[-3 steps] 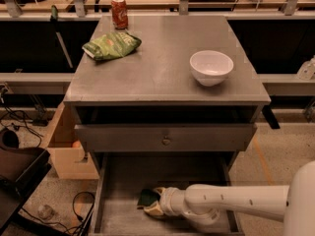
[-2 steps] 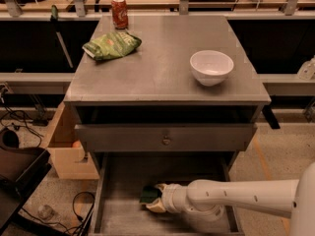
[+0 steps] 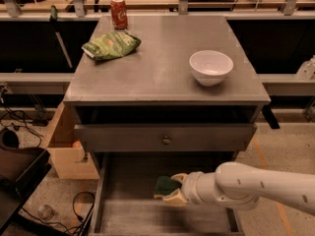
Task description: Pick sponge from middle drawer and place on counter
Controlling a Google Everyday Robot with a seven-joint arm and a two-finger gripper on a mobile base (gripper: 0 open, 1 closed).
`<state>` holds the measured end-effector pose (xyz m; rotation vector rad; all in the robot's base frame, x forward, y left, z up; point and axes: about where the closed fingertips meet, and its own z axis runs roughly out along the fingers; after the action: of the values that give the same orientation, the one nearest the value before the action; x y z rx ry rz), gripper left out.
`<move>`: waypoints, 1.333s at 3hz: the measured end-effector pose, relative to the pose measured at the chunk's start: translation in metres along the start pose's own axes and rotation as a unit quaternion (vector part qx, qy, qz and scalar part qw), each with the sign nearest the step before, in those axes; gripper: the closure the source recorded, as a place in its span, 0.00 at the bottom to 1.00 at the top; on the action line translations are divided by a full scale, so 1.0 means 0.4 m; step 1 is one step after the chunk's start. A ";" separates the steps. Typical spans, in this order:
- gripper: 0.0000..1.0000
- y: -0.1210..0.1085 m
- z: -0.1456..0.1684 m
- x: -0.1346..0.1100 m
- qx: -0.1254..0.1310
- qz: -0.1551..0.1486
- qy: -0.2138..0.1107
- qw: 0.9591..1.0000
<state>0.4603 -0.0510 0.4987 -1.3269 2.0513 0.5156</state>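
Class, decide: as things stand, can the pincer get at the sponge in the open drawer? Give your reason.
Likely yes. The pincer is right at the sponge inside the open drawer, with nothing between them; the knobbed drawer above does not cover it.

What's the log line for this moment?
phase: pick | end effector: over open drawer, shut on sponge | counter: bowl, bag, can; sponge not yet placed

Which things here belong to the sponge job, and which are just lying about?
Job: sponge, held by the gripper inside the open middle drawer; counter.
Lying about: white bowl, green snack bag, red can, all on the counter.
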 end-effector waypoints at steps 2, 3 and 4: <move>1.00 0.002 -0.369 -0.260 0.003 -0.024 -0.017 1.000; 1.00 0.014 -0.515 -0.458 0.028 -0.063 -0.027 0.997; 1.00 0.017 -0.596 -0.638 0.060 -0.086 -0.061 0.993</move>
<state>0.4577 -0.0280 0.8473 -1.3531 1.8200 0.3808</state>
